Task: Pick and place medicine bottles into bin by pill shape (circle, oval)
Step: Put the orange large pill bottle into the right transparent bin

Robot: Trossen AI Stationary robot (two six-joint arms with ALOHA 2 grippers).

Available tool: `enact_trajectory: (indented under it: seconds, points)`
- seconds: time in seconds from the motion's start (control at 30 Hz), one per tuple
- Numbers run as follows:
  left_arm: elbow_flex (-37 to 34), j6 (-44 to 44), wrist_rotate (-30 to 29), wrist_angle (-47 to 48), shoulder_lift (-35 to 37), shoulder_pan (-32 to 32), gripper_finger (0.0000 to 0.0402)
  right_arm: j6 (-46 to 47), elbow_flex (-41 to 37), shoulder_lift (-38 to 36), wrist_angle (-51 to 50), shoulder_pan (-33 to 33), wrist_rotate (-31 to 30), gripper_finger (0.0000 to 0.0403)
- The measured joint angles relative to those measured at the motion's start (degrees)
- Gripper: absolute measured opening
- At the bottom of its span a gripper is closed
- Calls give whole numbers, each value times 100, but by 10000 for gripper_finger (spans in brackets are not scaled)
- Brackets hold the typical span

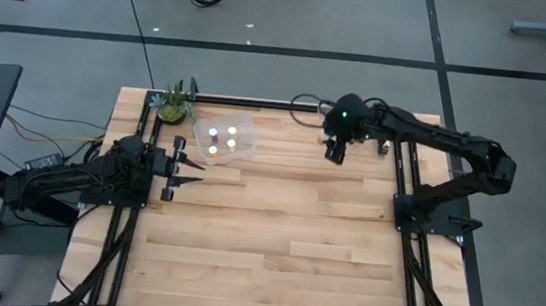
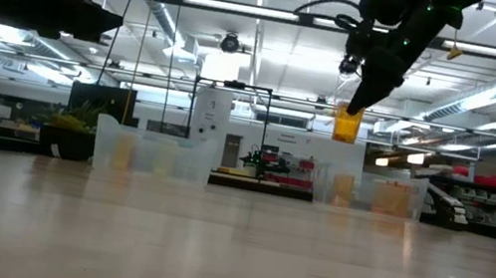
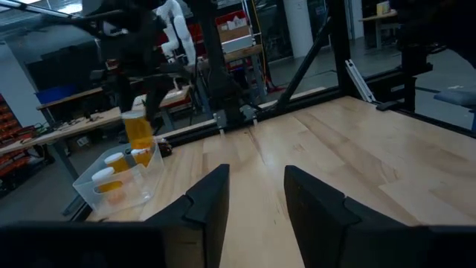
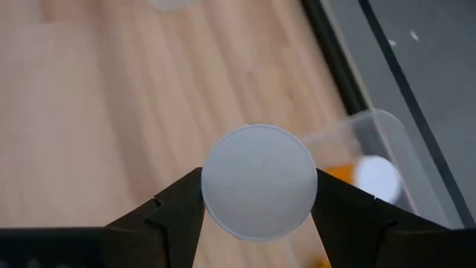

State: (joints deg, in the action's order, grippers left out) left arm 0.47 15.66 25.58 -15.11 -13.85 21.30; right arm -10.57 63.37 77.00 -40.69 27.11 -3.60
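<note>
Landmark: the clear left bin (image 1: 224,140) sat near the small green plant (image 1: 172,102) at the table's far edge; everything below was placed from it.
Right gripper (image 4: 256,216): up in the air, well to the right of that bin, its fingers clamped on the white cap of an orange bottle (image 2: 347,122). The bottle hung upright and clear of the table (image 1: 274,244).
Left gripper (image 3: 255,197): parked just left of the bin, fingers apart with nothing between them.
Other bottles: several white caps showed inside the bin from above.
Second bin (image 4: 375,160): off to the right of the first, with at least one white cap in it.
Risk, grip: the hold was on the cap only, so a swing or a jolt could have let the bottle slip and drop onto the wood.
Risk, sorting: two bins, one pill shape each; releasing over the wrong one would have spoiled the sort.
Risk, release: letting go off-centre could have bounced the bottle off the bin's rim.
View gap: the right wrist view showed the cap pinched on both sides; the high view hid the bottle under the gripper.
Low view: it showed the bottle's height above the table, and the two bins side by side.
Hedge: the pills' shape could not be read in any view.
</note>
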Motion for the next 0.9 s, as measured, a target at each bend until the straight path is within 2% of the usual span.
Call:
enact_trajectory:
  seconds: [0.4, 0.9]
  points:
    - [-2, 2, 0, -2, 0, 0, 148, 94, -4, 250, 183, 1268, -109, 232]
    - [0, 2, -1, -2, 0, -1, 146, 249, -4, 705, 144, 1454, 63, 232]
